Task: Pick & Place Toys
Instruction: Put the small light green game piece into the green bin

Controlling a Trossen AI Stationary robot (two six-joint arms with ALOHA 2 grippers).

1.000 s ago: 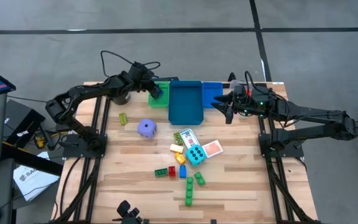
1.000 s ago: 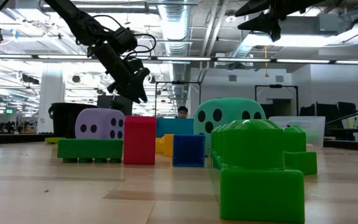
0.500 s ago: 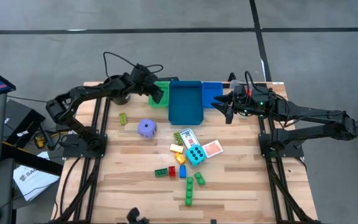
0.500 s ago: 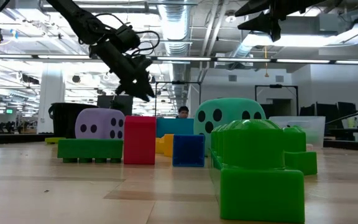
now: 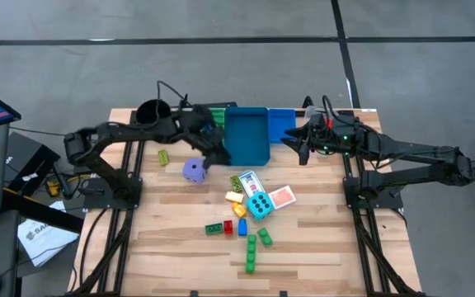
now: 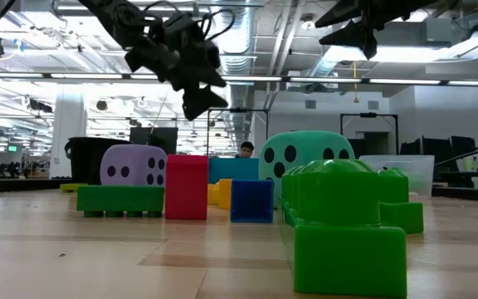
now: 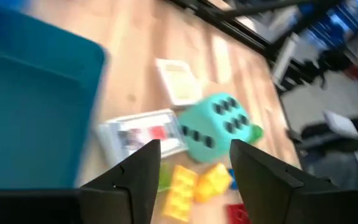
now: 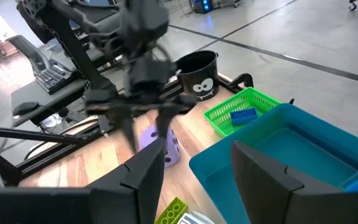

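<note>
High view: my left fingers (image 5: 213, 157) are hanging just beside the purple die (image 5: 194, 170), at the near corner of the teal bin (image 5: 246, 136). The die is lying slightly toward my own side of the table (image 5: 320, 239); the toy cluster is lying the other way, further out: cyan die (image 5: 259, 205), playing cards (image 5: 280, 197), yellow brick (image 5: 235, 196), and a long green brick (image 5: 251, 256) whose long axis is running away from the bins. My left arm is clearly the nearer one to all of these. My right fingers (image 5: 295, 145) are waiting by the blue bin (image 5: 281, 124) at the back edge.

Low view: my left fingers (image 6: 196, 93) are hovering in the air up and to the right of the purple die (image 6: 133, 166), touching nothing. The red brick (image 6: 187, 187) is standing upright just beside it.

Left wrist view: my fingers (image 7: 194, 167) are standing apart, nothing between them, and I am looking down past them at the cyan die (image 7: 215, 127) and a card (image 7: 143, 135). The card's print is too blurred to read.

Right wrist view: my right fingers (image 8: 194, 163) are standing apart and empty. The black cup (image 8: 198, 72) is showing a cartoon face, no writing. The green bin (image 8: 244, 113) is holding a blue brick (image 8: 243, 115).
</note>
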